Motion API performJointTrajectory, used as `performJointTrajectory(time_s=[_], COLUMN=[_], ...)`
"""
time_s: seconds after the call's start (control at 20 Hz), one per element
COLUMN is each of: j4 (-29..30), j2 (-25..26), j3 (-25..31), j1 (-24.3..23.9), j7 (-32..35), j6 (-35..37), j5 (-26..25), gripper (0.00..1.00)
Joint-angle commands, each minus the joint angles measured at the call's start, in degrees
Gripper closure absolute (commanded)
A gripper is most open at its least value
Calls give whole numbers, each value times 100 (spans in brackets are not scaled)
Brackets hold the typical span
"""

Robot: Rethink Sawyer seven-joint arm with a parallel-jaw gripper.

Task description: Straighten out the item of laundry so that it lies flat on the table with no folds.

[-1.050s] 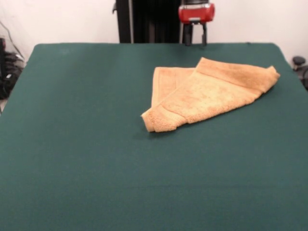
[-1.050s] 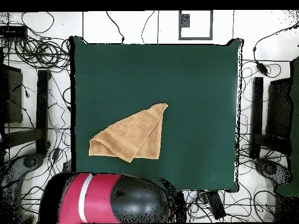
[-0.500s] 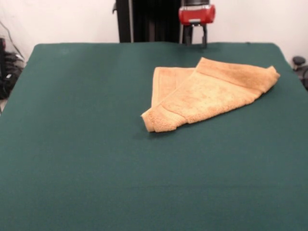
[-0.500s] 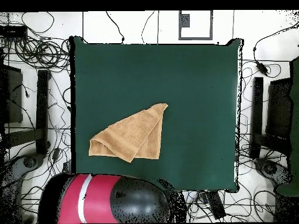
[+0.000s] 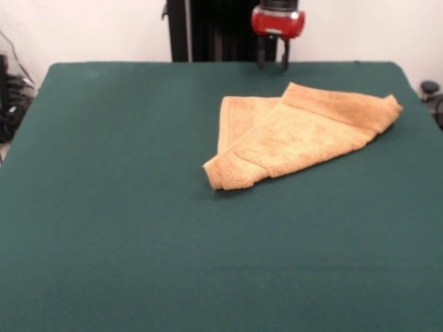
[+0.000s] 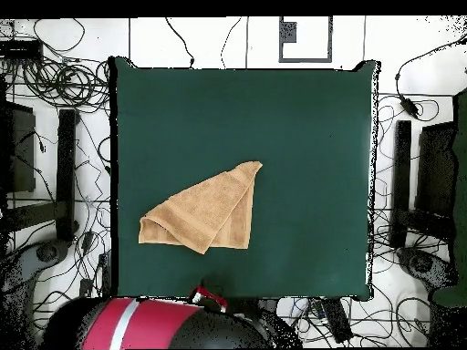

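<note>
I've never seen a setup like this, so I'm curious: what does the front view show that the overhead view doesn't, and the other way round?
Only the front view shows the gripper from the side, its two dark fingers apart, hanging above the table's far edge, clear of the towel. It also shows the white wall behind.

Only the overhead view shows the table's whole outline, the cables on the floor around it, and the red and black arm from above at the bottom edge.

Both show the tan-orange towel folded over itself, untouched on the green table.
</note>
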Motion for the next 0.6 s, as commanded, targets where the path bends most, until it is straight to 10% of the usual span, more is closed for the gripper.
performJointTrajectory(time_s=[0.05, 0.35, 0.6], j4=[-1068, -867, -1012], j2=[-1566, -2692, -2627], j3=[586, 1083, 1061], j1=[-369, -790, -715], j7=[-282, -485, -246], j6=[2756, 4378, 4298], j5=[359, 60, -71], gripper=[0, 0, 0])
